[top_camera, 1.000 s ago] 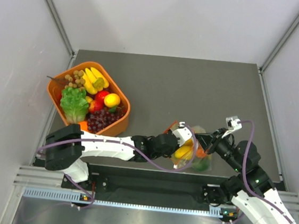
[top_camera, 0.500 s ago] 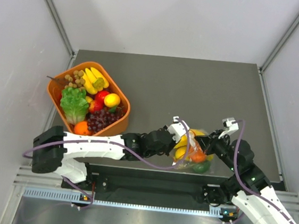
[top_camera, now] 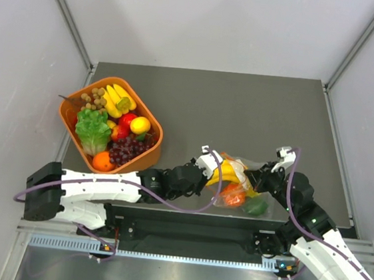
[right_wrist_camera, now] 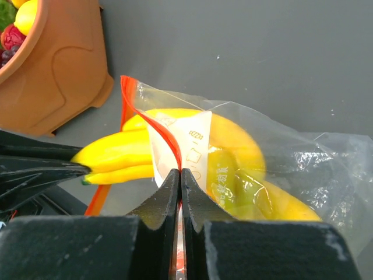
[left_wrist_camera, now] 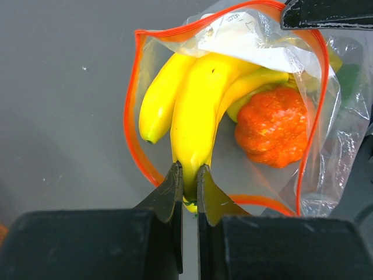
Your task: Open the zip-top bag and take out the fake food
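Note:
The clear zip-top bag (top_camera: 245, 176) lies near the table's front, its orange-red zip mouth (left_wrist_camera: 130, 111) open towards the left. My left gripper (left_wrist_camera: 189, 171) is shut on the tip end of the yellow banana bunch (left_wrist_camera: 195, 114), which sticks halfway out of the mouth; the bunch also shows in the top view (top_camera: 224, 172). The orange-red round fruit (left_wrist_camera: 271, 125) sits inside the bag beside it. A dark green fruit (top_camera: 255, 207) lies at the bag's near end. My right gripper (right_wrist_camera: 180, 174) is shut on the bag's zip edge (right_wrist_camera: 163, 133) and holds it.
The orange basket (top_camera: 72, 131) stands at the left with bananas, lettuce, grapes and other fruit in it. Its corner shows in the right wrist view (right_wrist_camera: 55, 76). The table's front edge runs just below the bag.
My left gripper has moved left with the banana bunch, drawing it partway out of the bag. The bag and the right gripper are in about the same place in the top view.

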Controlling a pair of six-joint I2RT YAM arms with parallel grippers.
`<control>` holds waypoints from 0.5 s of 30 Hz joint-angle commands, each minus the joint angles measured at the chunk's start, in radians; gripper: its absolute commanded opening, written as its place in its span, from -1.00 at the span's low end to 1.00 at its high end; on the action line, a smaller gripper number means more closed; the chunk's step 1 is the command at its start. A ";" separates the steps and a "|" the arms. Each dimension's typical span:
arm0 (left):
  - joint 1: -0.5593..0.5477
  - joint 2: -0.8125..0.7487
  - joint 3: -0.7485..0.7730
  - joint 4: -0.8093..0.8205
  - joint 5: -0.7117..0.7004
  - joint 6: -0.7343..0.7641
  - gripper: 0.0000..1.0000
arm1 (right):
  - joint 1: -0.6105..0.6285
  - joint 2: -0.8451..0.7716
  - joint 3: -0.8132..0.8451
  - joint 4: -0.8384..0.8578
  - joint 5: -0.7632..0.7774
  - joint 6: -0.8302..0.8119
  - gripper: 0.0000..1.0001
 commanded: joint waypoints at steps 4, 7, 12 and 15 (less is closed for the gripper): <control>0.002 -0.101 -0.023 -0.007 -0.062 -0.015 -1.00 | 0.015 0.003 0.011 0.018 0.044 -0.019 -1.00; 0.002 -0.134 -0.038 0.002 -0.088 -0.009 -1.00 | 0.015 0.006 0.007 0.021 0.042 -0.019 -1.00; 0.002 -0.174 -0.037 -0.025 -0.134 0.005 -1.00 | 0.015 0.006 0.007 0.016 0.045 -0.023 -1.00; 0.002 -0.191 -0.027 -0.060 -0.146 0.011 -1.00 | 0.015 0.005 0.008 0.018 0.048 -0.023 -1.00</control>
